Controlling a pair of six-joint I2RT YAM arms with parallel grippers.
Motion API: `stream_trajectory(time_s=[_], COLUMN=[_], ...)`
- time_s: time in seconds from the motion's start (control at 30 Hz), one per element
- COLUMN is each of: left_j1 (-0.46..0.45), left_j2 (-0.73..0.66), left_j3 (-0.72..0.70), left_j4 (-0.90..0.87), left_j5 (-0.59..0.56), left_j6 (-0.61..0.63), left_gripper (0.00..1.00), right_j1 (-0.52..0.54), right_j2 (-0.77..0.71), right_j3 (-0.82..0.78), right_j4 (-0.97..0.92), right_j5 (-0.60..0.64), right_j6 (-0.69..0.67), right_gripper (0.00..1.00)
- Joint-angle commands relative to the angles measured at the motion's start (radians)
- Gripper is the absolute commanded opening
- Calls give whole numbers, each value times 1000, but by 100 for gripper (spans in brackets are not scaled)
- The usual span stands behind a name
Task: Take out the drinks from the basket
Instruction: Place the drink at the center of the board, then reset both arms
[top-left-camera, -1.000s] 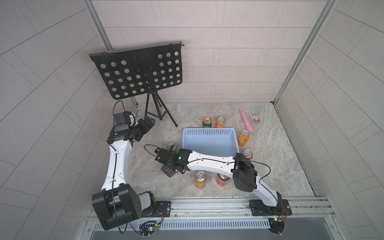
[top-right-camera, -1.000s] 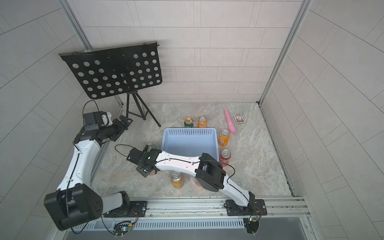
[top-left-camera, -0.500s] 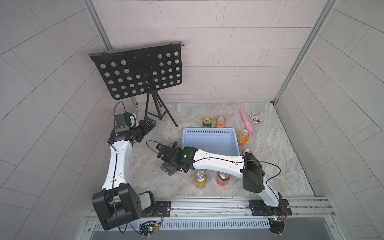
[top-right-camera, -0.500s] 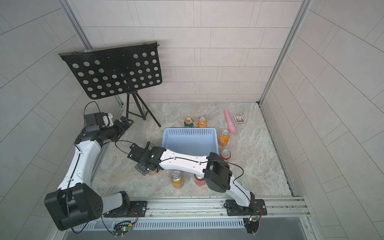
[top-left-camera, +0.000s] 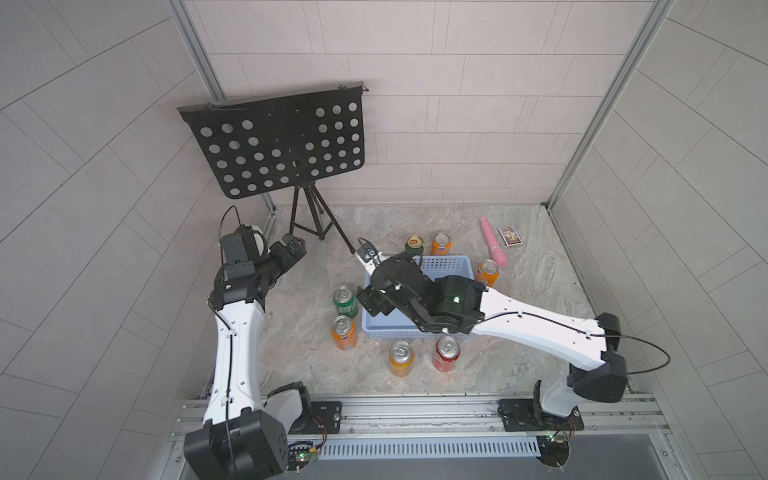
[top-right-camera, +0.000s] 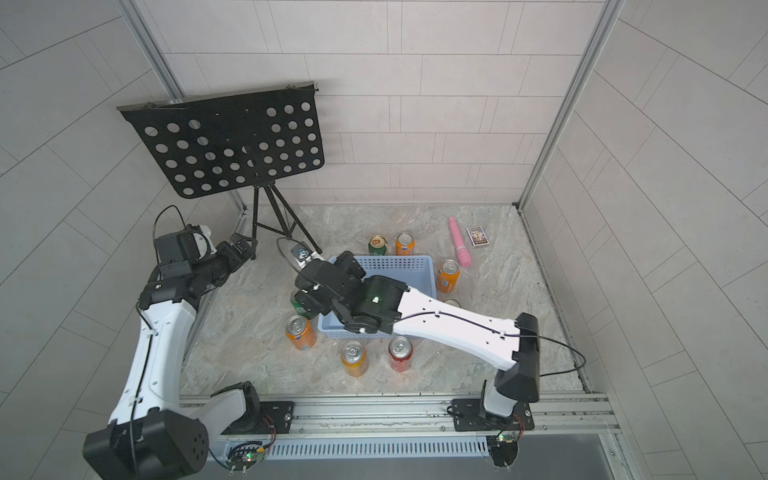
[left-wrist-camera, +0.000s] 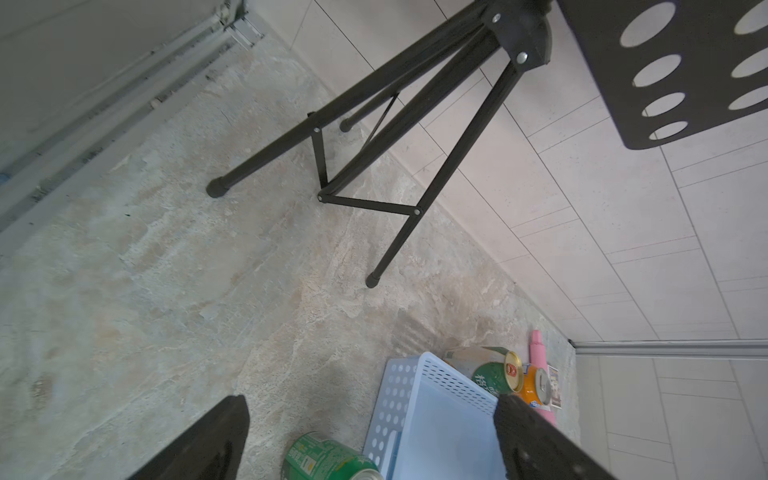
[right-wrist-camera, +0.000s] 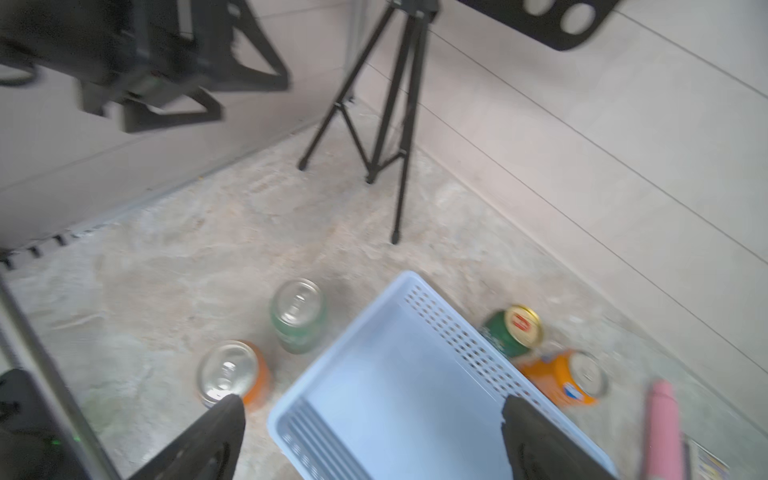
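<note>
The shallow light-blue perforated plastic basket (top-left-camera: 453, 262) sits mid-surface with silver-topped soda cans (top-left-camera: 400, 358) standing around it, outside. The right end effector (right-wrist-camera: 372, 401) hangs open, holding nothing, over the basket's left edge beside the bright green can (top-left-camera: 345, 300). The left end effector (left-wrist-camera: 372, 401) is open too, at far left.

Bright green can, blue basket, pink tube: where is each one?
bright green can (top-left-camera: 343, 295): in a top view, on its silver lid.
blue basket (top-left-camera: 446, 264): in a top view, on its far lattice wall.
pink tube (top-left-camera: 492, 242): in a top view, on its middle.
</note>
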Motion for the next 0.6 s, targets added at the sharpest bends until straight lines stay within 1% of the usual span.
stream_trajectory(time_s=[0.0, 0.1, 0.17, 0.23, 0.27, 0.37, 0.43, 0.47, 0.5, 0.57], left_j1=[-27, -50, -58, -83, -101, -156, -213, -247, -280, -337], left_j2=[-75, -121, -139, -159, -170, -196, -208, -210, -208, -193], left_j3=[-64, -105, -122, -139, -156, -223, -267, -293, -317, -369], left_j4=[18, 18, 17, 29, 48, 144, 205, 243, 287, 389], left_j5=[-145, -227, -238, -292, -339, -461, -565, -623, -680, -759], left_j6=[56, 66, 52, 46, 45, 49, 56, 72, 97, 149], left_gripper=[100, 100, 100, 100, 100, 100, 100, 100, 100, 100], right_j1=[-61, -176, -258, -333, -372, -478, -554, -599, -642, -708], right_j2=[-161, -343, -460, -569, -623, -760, -819, -837, -845, -845], right_j3=[-186, -366, -474, -572, -617, -730, -790, -813, -830, -865], right_j4=[27, 38, 54, 75, 90, 134, 166, 179, 189, 222], right_j5=[160, 161, 175, 210, 239, 331, 378, 383, 374, 354], right_j6=[-16, 17, 27, 21, 18, 15, 19, 30, 46, 54], right_gripper=[100, 100, 100, 100, 100, 100, 100, 100, 100, 100])
